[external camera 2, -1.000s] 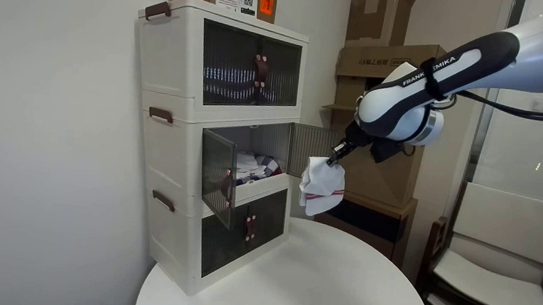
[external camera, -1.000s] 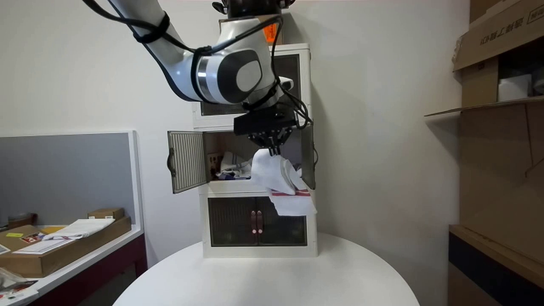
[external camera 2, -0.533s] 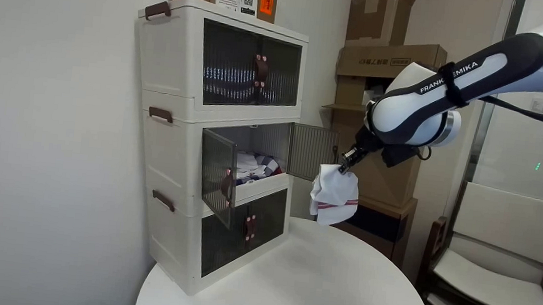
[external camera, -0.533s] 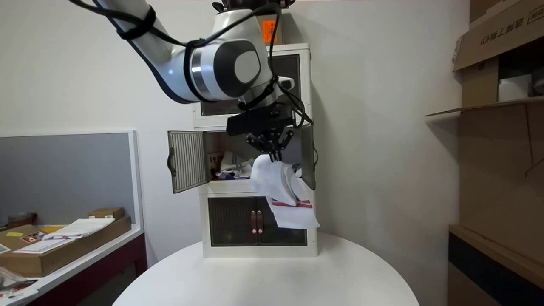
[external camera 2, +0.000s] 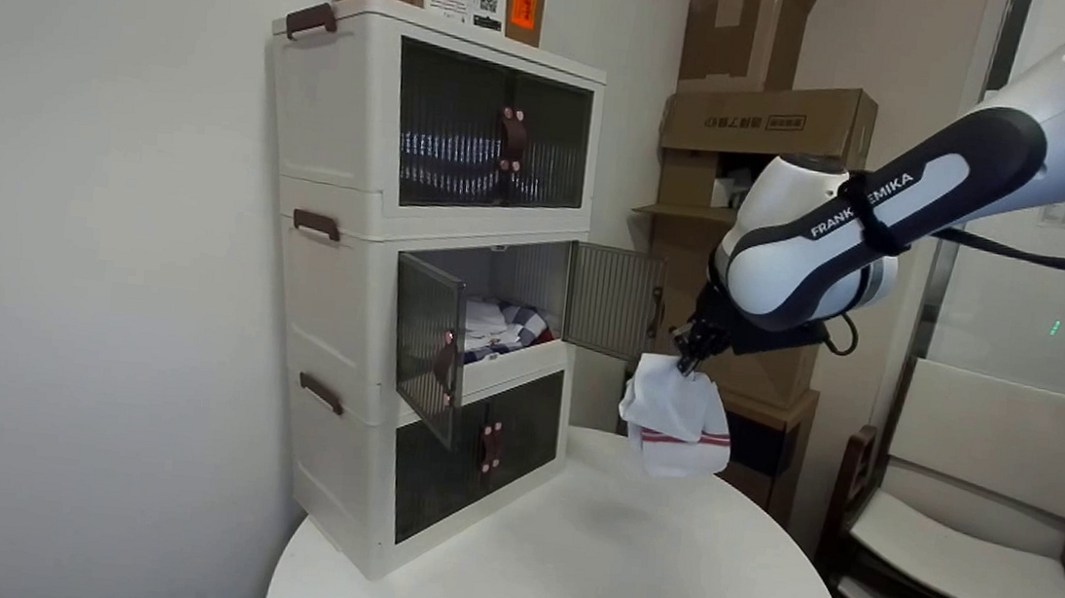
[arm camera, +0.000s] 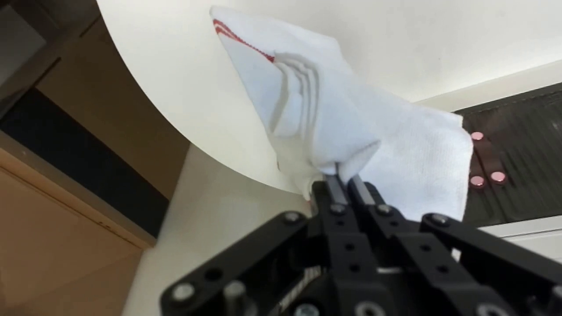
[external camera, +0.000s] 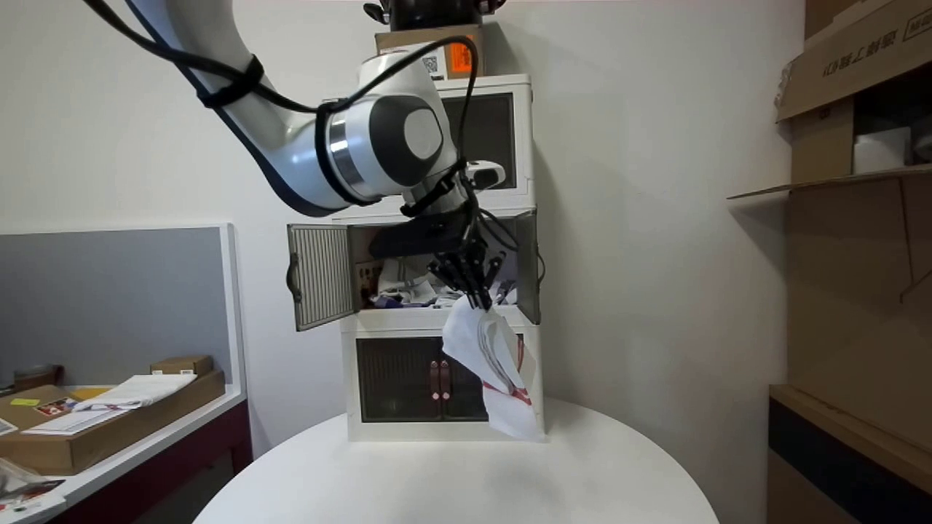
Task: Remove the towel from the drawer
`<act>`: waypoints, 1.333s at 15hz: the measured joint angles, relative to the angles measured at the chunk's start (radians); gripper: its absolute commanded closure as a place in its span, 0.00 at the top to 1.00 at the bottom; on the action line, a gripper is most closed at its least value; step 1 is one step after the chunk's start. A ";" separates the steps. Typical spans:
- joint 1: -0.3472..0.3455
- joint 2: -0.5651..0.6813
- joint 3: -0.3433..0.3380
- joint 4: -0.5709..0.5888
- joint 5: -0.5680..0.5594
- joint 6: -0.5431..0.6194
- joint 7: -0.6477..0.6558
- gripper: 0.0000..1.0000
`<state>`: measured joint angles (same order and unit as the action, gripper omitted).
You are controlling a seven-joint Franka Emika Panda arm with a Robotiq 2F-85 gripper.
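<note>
A white towel with red stripes hangs from my gripper, outside the cabinet and above the round table. It shows in both exterior views (external camera: 473, 338) (external camera 2: 678, 406) and in the wrist view (arm camera: 338, 118). My gripper (external camera: 480, 302) (external camera 2: 686, 363) (arm camera: 347, 186) points down with its fingers closed on the towel's upper part. Its fingertips are partly hidden by cloth. The drawer is the middle cabinet compartment (external camera: 397, 319) (external camera 2: 516, 364), with both doors swung open. Other cloths (external camera: 408, 290) (external camera 2: 495, 330) lie inside it.
The open doors (external camera: 320, 276) (external camera 2: 616, 297) stick out from the cabinet. The white round table (external camera: 451, 484) (external camera 2: 643, 573) is below. A side desk holds a cardboard box with a folded white cloth (external camera: 135, 393). Cardboard boxes (external camera 2: 755, 120) and a chair (external camera 2: 968, 546) stand near the table.
My gripper has moved down and away from the cabinet, carrying the towel lower towards the table. The gripper has tilted and the towel hangs more slanted. The doors have not moved.
</note>
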<state>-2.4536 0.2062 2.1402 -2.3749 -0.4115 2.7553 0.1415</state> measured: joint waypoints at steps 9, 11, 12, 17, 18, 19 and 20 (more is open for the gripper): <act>0.000 -0.235 -0.002 0.024 -0.055 -0.006 0.520 0.01; 0.001 -0.292 -0.003 0.042 -0.071 -0.032 0.620 0.01; 0.003 -0.317 -0.005 0.055 -0.084 -0.057 0.667 0.01; 0.084 -0.408 -0.044 0.136 -0.145 -0.230 0.806 0.01; 0.159 -0.433 -0.114 0.143 -0.123 -0.249 0.799 0.01; 0.235 -0.461 -0.184 0.148 -0.086 -0.261 0.784 0.01; 0.301 -0.494 -0.244 0.149 -0.034 -0.262 0.753 0.01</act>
<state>-2.1522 -0.2877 1.8958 -2.2263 -0.4457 2.4932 0.8946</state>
